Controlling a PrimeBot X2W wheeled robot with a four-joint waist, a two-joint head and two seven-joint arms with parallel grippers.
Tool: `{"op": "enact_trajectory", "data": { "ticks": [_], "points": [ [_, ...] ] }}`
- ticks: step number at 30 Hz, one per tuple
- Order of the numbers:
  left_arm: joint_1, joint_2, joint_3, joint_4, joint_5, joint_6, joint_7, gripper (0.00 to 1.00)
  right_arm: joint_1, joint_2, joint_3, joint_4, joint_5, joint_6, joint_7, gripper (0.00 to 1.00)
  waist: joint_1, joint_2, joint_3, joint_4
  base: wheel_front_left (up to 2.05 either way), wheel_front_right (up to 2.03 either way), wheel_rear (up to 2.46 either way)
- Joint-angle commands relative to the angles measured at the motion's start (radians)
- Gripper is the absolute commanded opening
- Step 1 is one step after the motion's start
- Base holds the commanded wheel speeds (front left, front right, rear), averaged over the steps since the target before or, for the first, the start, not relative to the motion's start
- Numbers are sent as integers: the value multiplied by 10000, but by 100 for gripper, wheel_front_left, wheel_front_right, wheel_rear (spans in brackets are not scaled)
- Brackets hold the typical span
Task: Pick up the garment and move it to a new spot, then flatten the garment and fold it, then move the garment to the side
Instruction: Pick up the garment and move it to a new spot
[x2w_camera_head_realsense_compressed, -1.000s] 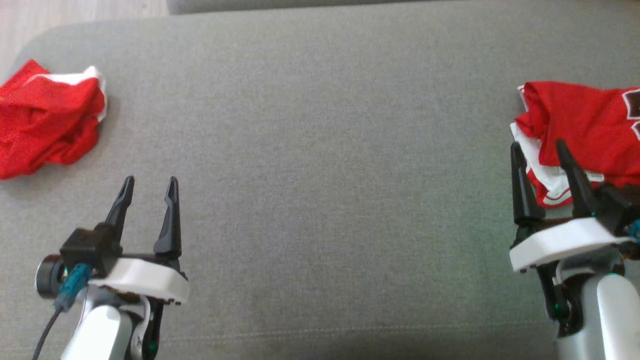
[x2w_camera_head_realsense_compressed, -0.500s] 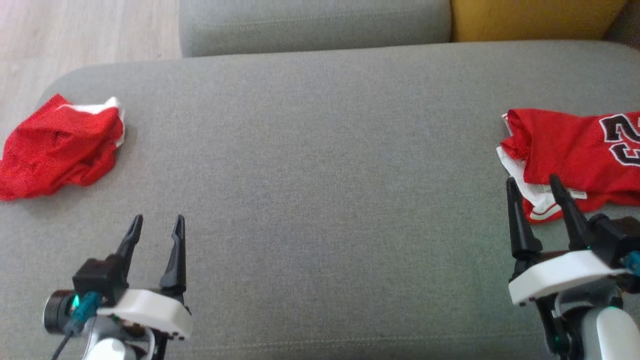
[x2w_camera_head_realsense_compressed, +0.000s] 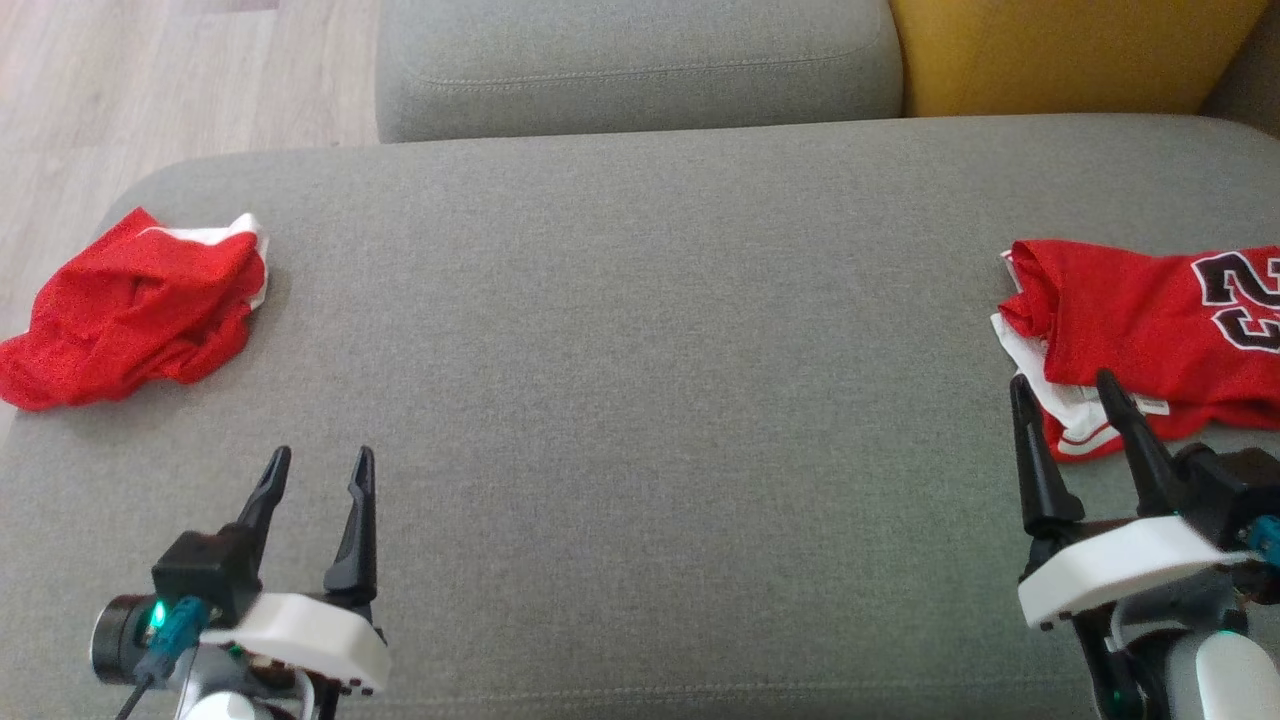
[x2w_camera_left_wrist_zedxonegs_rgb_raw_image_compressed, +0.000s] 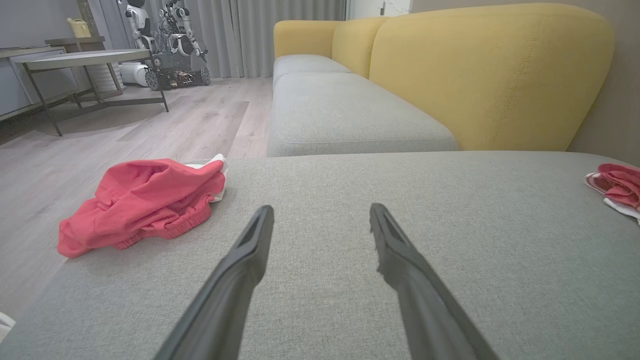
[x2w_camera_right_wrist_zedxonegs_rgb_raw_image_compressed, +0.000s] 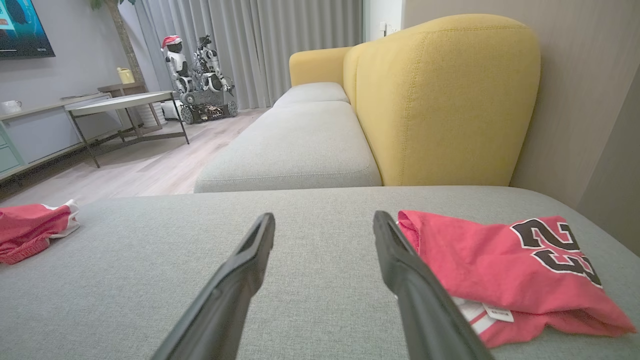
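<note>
Left gripper (x2w_camera_head_realsense_compressed: 324, 455) hovering over grey sofa seat (x2w_camera_head_realsense_compressed: 640, 350), jaws apart. Right gripper (x2w_camera_head_realsense_compressed: 1060, 380) hovering just beside red jersey (x2w_camera_head_realsense_compressed: 1140, 320), jaws apart. Crumpled red shorts (x2w_camera_head_realsense_compressed: 130, 310) lying far left.

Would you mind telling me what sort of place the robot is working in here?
Most likely a living room: a grey sofa with a yellow backrest, a wooden floor and long curtains.

The crumpled garment (x2w_camera_head_realsense_compressed: 135, 305) was red with a white edge. The folded jersey (x2w_camera_head_realsense_compressed: 1120, 320) was red, with white trim and black numerals outlined in white. The sofa seat (x2w_camera_head_realsense_compressed: 640, 350) was plain grey weave; the backrest (x2w_camera_head_realsense_compressed: 1060, 55) was mustard yellow; the floor (x2w_camera_head_realsense_compressed: 180, 80) was pale wood grain.
</note>
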Motion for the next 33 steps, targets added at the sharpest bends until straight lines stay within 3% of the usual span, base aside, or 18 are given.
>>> {"op": "enact_trajectory", "data": {
  "ticks": [1,20,33],
  "points": [
    [-339,282,360,-355,-78,79,-21,100,-257,-44,206,-441,-48,-7,21,100,1,-1,14,-11,0,0,0],
    [-490,330,445,-385,-234,193,-94,100,-364,-43,117,-526,-17,-7,135,100,1,-1,188,159,0,0,0],
    [-633,225,696,-505,-436,415,-263,100,-278,-43,269,-851,68,-7,224,100,1,-1,21,1952,0,0,0]
  ]
}}
